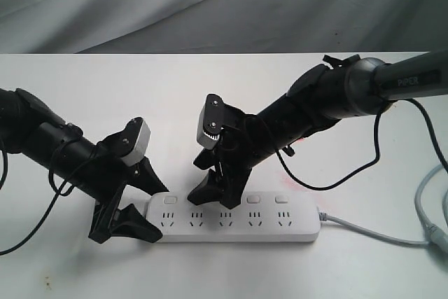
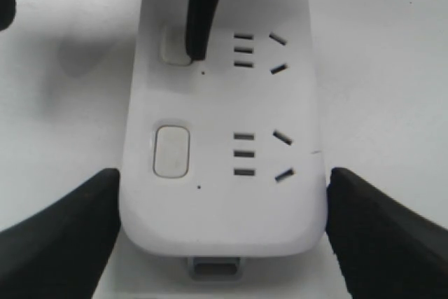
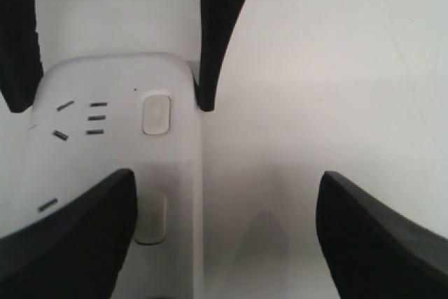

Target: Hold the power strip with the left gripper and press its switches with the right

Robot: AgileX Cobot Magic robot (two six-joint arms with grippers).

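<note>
White plastic power strip (image 1: 238,233), long and flat, lies on your white table (image 1: 84,89), grey cord (image 1: 371,232) trailing right. Your left black claw (image 1: 161,213) pinches its cordless end across the width. Your right black claw (image 3: 225,175) is spread wide, one fingertip (image 2: 196,40) on the second square switch (image 2: 170,43) from that end.

light: bright, diffuse | shadows: soft | wrist views: slightly blurred, washed-out whites
</note>
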